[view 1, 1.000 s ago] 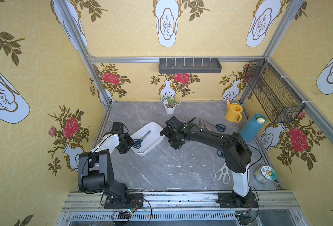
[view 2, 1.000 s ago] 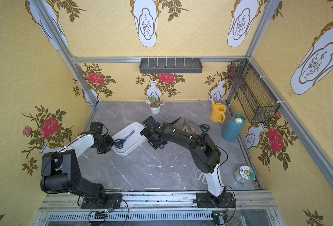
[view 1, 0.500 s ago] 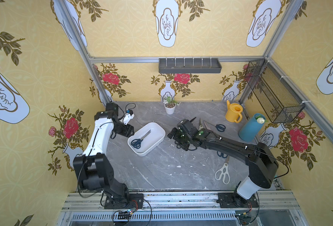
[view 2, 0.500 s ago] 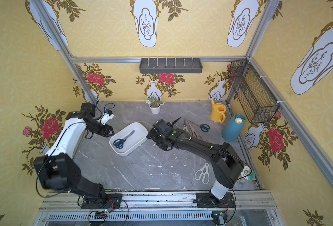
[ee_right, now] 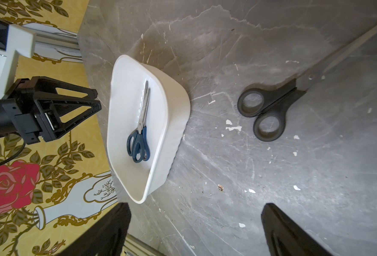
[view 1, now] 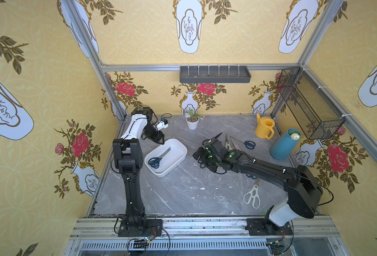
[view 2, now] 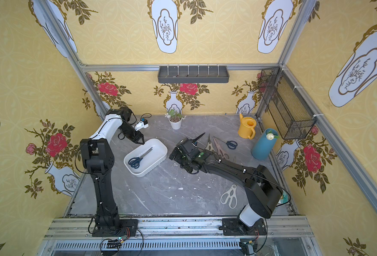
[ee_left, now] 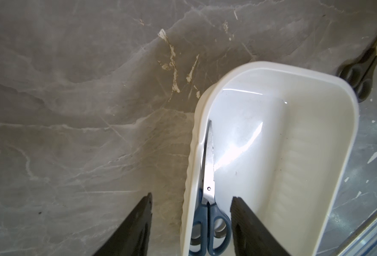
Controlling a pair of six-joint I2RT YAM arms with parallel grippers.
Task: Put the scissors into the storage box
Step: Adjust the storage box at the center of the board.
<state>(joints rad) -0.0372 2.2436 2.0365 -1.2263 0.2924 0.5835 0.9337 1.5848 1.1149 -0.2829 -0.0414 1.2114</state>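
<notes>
Blue scissors point(view 1: 159, 157) in white storage box point(view 1: 175, 155), left pincer point(ee_left: 191, 196) partly wide over its rim, right pincer point(ee_right: 196, 205) wide, both empty.

Bare tabletop point(ee_right: 214, 155) strip between storage box point(ee_right: 174, 128) and black-handled scissors point(ee_right: 264, 110)

We see two pairs of scissors point(view 1: 162, 155) lying in the box point(view 1: 174, 155), left of centre on the table point(view 1: 183, 195). A plant pot point(view 1: 192, 124) stands behind it; shears point(view 1: 252, 195) lie toward the front right.
</notes>
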